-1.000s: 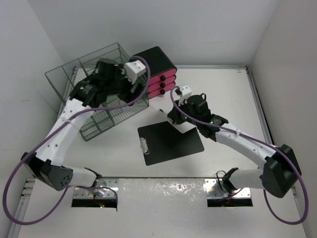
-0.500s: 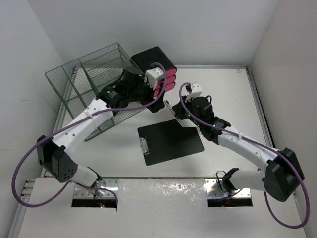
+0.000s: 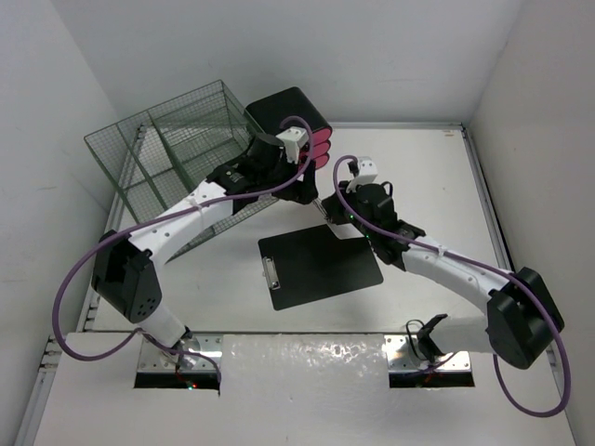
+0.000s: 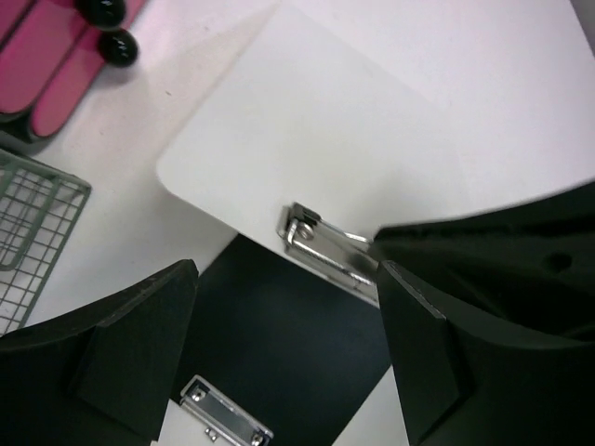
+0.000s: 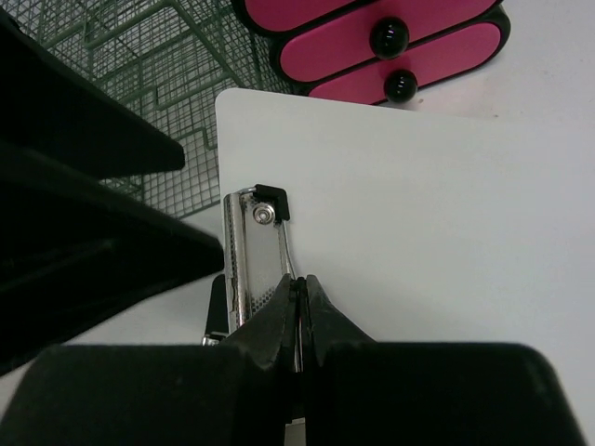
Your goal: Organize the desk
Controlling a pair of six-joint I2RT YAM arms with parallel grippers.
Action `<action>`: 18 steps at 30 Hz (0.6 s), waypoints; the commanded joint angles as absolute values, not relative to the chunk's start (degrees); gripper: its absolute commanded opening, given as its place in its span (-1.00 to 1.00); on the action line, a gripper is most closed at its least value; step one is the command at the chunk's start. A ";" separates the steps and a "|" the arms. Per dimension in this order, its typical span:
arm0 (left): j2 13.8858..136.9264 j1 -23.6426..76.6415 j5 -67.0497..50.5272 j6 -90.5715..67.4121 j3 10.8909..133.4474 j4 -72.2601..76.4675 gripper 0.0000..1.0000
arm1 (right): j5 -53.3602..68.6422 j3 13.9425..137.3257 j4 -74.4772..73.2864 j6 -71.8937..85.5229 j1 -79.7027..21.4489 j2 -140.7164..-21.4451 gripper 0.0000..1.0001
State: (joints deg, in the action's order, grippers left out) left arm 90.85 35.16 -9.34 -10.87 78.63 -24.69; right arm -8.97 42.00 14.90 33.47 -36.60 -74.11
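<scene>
Black and flat, the black clipboard [image 3: 321,268] is lying nearest the arm bases, and I am using it as my marker. Its silver clip [image 3: 271,272] is pointing left. The white counter [image 3: 437,186] is lying under it and spreading out past it on every side, up to the rails.

Just beyond the black clipboard I am watching the right claw [image 5: 297,293]. Its fingers are pressing fully together at the metal clip [image 5: 253,260] of the white clipboard [image 5: 418,214], so it is gripping that board. From the left wrist view, the white clipboard's near edge is overlapping the black clipboard's far edge.

Above that same spot the left claw [image 4: 288,274] is hanging with its fingers [image 4: 139,344] spread wide, gripping nothing.

Farther beyond the black clipboard, the black box with pink drawers [image 3: 290,116] is sitting just past the white clipboard's far corner, its round black knobs [image 5: 389,35] facing the arms.

Beyond and to the left of the black clipboard, the green wire rack [image 3: 158,139] is standing beside the drawer box.
</scene>
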 commanded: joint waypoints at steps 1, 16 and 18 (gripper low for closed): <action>88.59 34.63 -2.47 -17.74 79.10 -19.42 0.52 | -9.32 41.92 20.92 34.98 -36.56 -74.09 -1.00; 99.93 33.22 -10.01 -27.95 82.09 -19.25 0.47 | -9.14 41.75 22.67 35.77 -36.56 -76.11 -1.00; 101.24 33.22 -11.42 -28.21 82.09 -20.04 0.37 | -9.49 41.57 23.03 35.95 -36.56 -76.11 -1.00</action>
State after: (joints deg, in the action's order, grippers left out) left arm 100.49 33.65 -8.60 -26.52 79.44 -20.80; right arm -8.95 40.99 18.00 34.83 -36.60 -76.27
